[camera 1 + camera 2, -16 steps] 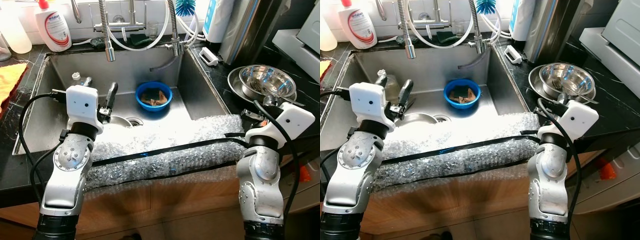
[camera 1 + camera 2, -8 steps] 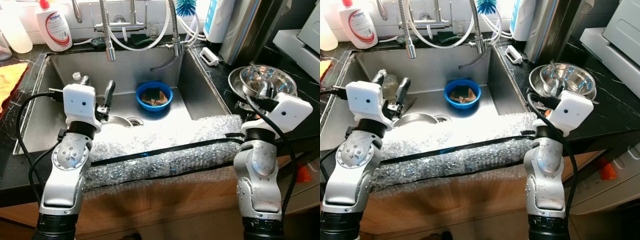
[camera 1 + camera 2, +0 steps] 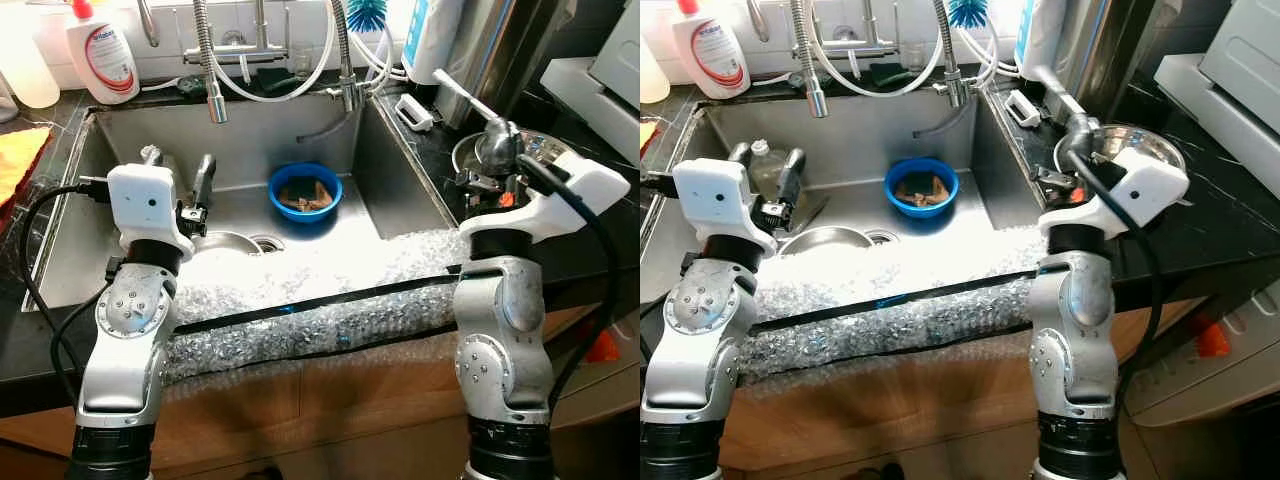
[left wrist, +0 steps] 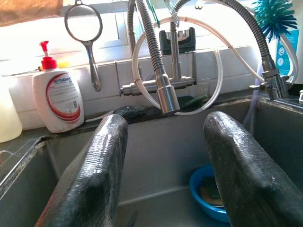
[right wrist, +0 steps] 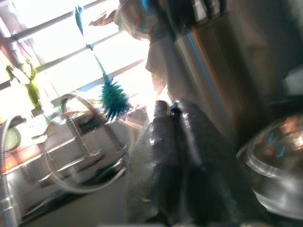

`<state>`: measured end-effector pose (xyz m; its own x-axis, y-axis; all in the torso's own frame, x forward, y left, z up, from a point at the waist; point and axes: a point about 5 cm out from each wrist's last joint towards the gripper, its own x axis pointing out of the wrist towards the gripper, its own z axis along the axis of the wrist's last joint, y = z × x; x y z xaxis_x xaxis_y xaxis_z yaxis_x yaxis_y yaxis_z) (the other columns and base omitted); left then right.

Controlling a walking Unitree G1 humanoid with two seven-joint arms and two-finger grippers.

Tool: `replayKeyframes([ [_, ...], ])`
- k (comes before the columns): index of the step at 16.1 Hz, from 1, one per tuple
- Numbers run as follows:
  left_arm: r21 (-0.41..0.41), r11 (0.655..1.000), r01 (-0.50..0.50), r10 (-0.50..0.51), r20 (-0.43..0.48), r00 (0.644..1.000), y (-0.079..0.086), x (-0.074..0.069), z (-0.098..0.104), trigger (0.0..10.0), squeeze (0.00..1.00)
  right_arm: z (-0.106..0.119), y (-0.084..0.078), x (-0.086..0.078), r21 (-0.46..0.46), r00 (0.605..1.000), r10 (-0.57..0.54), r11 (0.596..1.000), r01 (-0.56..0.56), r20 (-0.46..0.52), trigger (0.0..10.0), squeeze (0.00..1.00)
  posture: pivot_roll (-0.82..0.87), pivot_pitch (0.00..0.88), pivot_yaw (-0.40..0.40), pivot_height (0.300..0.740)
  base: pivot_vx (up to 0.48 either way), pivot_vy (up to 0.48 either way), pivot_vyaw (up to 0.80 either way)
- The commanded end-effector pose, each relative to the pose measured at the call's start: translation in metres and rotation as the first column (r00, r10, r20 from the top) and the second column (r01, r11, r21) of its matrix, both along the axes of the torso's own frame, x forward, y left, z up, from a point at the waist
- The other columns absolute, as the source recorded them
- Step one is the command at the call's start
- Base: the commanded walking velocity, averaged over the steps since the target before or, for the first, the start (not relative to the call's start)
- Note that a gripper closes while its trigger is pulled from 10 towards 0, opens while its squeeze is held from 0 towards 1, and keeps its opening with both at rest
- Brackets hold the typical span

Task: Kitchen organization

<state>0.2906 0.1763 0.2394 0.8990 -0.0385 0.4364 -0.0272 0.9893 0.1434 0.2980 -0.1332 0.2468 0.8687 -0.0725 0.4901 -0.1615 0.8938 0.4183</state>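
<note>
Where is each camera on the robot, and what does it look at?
Left eye, right eye: on the head, looking down at the steel sink; both silver arms show.
Left wrist: looks along the open left gripper at the coiled metal faucet.
Right wrist: blurred; looks along the shut right gripper toward the window.
Shared: the round blue bowl, the teal bristle brush.

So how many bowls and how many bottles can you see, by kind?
Blue bowls: 1
Shiny metal bowls: 3
White soap bottles with red pump: 1
Small clear bottles in the sink: 1
Total: 6
</note>
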Motion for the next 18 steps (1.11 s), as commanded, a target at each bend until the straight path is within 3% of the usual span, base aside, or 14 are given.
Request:
replayKeyframes([
  [1, -0.016, 1.000, 0.000, 0.000, 0.005, 1.000, 0.003, 0.002, 0.004, 10.0, 0.00, 0.002, 0.003, -0.003, 0.056, 0.997, 0.075, 0.996, -0.075, 0.009, 10.0, 0.00, 0.06, 0.128, -0.043, 0.740, 0.000, 0.000, 0.00],
  [3, -0.052, 0.999, 0.006, -0.006, 0.003, 1.000, 0.006, 0.002, 0.005, 10.0, 0.00, 0.000, 0.007, -0.005, 0.160, 0.980, 0.196, 0.967, -0.198, 0.024, 10.0, 0.00, 0.07, 0.128, -0.043, 0.740, 0.000, 0.000, 0.00],
  [4, -0.111, 0.994, 0.011, -0.011, 0.000, 1.000, 0.008, 0.002, 0.006, 10.0, 0.00, -0.001, 0.006, -0.007, 0.255, 0.961, 0.272, 0.927, -0.276, 0.055, 10.0, 0.00, 0.06, 0.130, -0.044, 0.740, 0.000, 0.000, 0.00],
  [7, -0.221, 0.974, 0.046, -0.047, 0.001, 0.999, 0.008, 0.002, 0.006, 10.0, 0.00, -0.003, 0.004, -0.011, 0.318, 0.929, 0.359, 0.873, -0.370, 0.094, 10.0, 0.00, 0.06, 0.127, -0.041, 0.740, 0.000, 0.000, 0.00],
  [9, -0.316, 0.946, 0.080, -0.091, -0.021, 0.996, 0.008, 0.004, 0.004, 10.0, 0.00, -0.010, -0.001, -0.015, 0.421, 0.889, 0.434, 0.786, -0.453, 0.146, 10.0, 0.00, 0.06, 0.124, -0.042, 0.740, 0.000, 0.000, 0.00],
  [12, -0.400, 0.910, 0.105, -0.125, -0.025, 0.992, 0.009, 0.005, 0.003, 10.0, 0.00, -0.019, -0.002, -0.019, 0.472, 0.853, 0.494, 0.719, -0.510, 0.170, 10.0, 0.00, 0.06, 0.118, -0.042, 0.740, 0.000, 0.000, 0.00],
  [15, -0.520, 0.836, 0.176, -0.224, -0.030, 0.974, 0.006, 0.006, 0.000, 10.0, 0.00, -0.031, 0.004, -0.029, 0.467, 0.791, 0.589, 0.659, -0.589, 0.167, 10.0, 0.00, 0.06, 0.107, -0.042, 0.740, 0.000, 0.000, 0.00],
  [16, -0.533, 0.825, 0.187, -0.236, -0.026, 0.971, 0.005, 0.005, 0.000, 10.0, 0.00, -0.033, 0.004, -0.031, 0.469, 0.782, 0.599, 0.649, -0.599, 0.171, 10.0, 0.00, 0.06, 0.101, -0.041, 0.740, 0.000, 0.000, 0.00],
  [18, -0.610, 0.754, 0.241, -0.304, 0.001, 0.953, 0.001, 0.005, 0.000, 10.0, 0.00, -0.038, 0.006, -0.038, 0.471, 0.746, 0.639, 0.607, -0.640, 0.189, 10.0, 0.00, 0.06, 0.093, -0.040, 0.740, 0.000, 0.000, 0.00],
])
